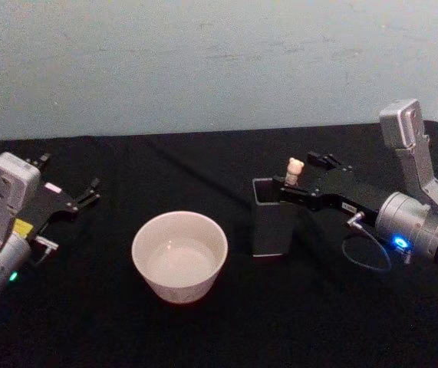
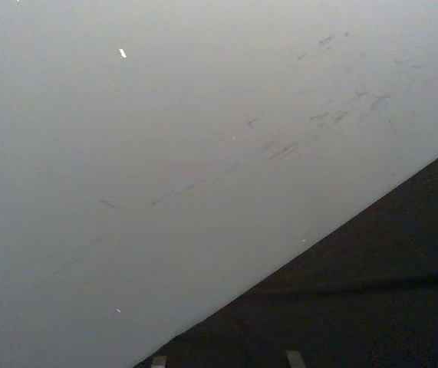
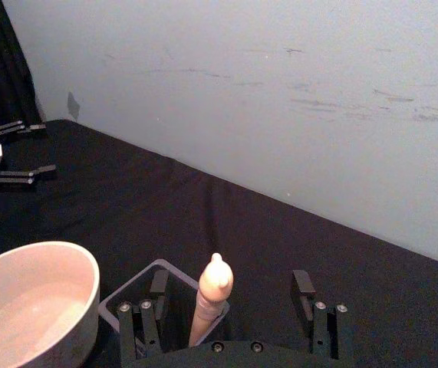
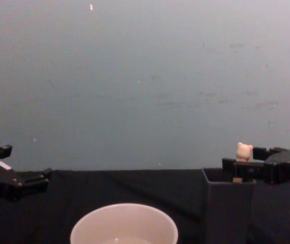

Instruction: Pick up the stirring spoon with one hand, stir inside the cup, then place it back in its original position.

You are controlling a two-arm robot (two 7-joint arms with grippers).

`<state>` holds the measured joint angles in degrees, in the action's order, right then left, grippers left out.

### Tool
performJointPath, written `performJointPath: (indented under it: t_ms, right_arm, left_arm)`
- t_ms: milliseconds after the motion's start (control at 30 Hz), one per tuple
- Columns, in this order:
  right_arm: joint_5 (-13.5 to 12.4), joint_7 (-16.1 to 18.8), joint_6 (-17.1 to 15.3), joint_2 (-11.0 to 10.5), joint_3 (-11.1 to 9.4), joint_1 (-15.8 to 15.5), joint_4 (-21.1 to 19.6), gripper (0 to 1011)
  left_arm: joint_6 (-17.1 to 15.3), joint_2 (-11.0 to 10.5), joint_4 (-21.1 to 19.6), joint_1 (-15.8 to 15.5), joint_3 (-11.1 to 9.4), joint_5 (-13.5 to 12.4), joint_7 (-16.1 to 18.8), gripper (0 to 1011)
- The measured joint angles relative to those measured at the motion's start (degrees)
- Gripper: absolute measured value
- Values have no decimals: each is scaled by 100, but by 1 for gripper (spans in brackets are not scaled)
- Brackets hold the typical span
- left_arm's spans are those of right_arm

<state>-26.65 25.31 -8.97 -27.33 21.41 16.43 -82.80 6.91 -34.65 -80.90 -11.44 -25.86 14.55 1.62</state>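
Head view: right gripper (image 1: 304,175), centre right, jaws spread either side of the spoon (image 1: 294,169), not yet pinching. Spoon stands upright in the holder (image 1: 272,226), right of the cup (image 1: 179,257). Best to close squarely below the bear head, then lift straight up. Cup seems to hold clear liquid. Left gripper (image 1: 69,178) parked far left, jaws released.

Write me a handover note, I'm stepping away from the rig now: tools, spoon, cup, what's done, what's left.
Right tool: open, fingers either side of the stirring spoon handle, not gripping.
Left tool: open, parked at the left of the table.
Spoon upright in the dark grey holder; cup beside it on the robot's left, apart.
Done: approach. Left: grasp, lift, stir in cup, return spoon to holder.
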Motion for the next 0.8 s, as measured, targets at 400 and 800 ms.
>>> performJointPath:
  t_ms: [400, 800]
  right_arm:
    - [-5, -4, 5, -4, -1, -4, -5, 1002]
    - [-5, -8, 11, -5, -6, -9, -12, 993]
  left_arm:
    - [0, 0, 0, 0, 0, 0, 0, 1001]
    - [0, 0, 0, 0, 0, 0, 0, 1001]
